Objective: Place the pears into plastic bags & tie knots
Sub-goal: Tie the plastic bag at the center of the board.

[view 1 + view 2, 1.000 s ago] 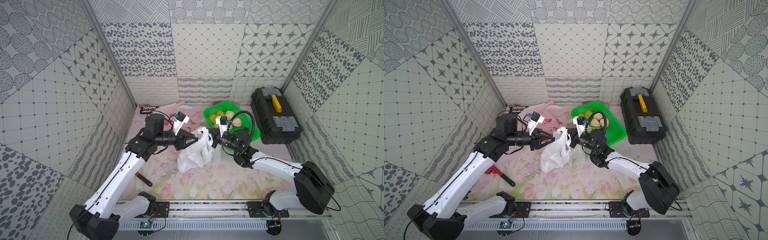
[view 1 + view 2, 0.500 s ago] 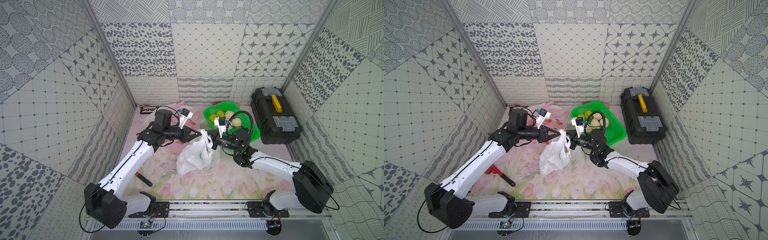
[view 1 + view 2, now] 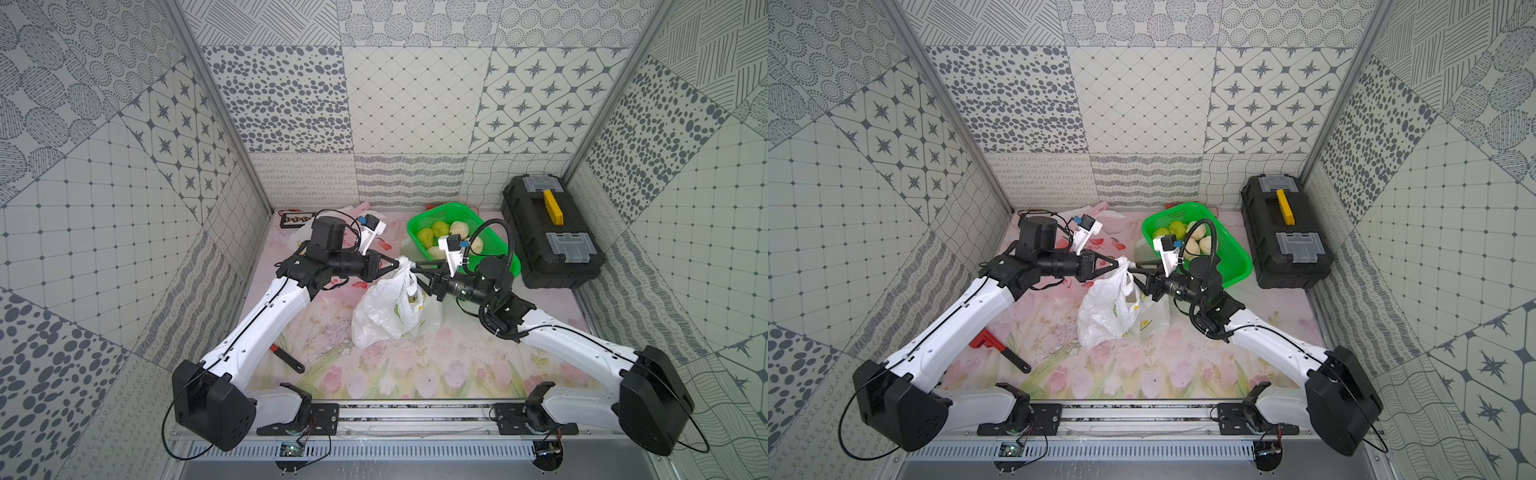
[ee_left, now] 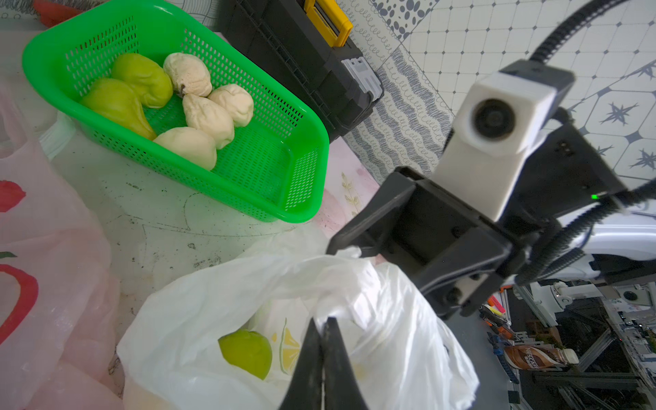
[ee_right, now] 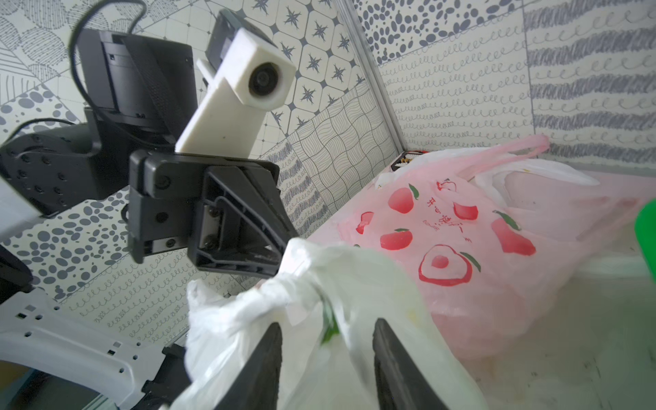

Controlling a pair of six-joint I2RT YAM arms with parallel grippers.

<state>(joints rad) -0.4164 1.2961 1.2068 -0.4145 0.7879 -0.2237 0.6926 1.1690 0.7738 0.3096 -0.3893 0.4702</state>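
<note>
Midway on the flowery pink surface, knot-tying seems begun on the thin white lemon-print plastic bag holding a green pear: left tool pinches its bunched handle, while right tool, spread alongside, should next catch the other loop.

The desk is wearing a pale cover printed with pink tulips and speckled with dark crumbs. A white bag with lemon prints is sitting near its middle. Behind that, toward the back wall, a green mesh basket is resting, and a black toolbox with a yellow handle is standing just beside it along the right edge. A pink fruit-print bag is slumping in the back left area. A red and black wrench is lying near the front left.
</note>
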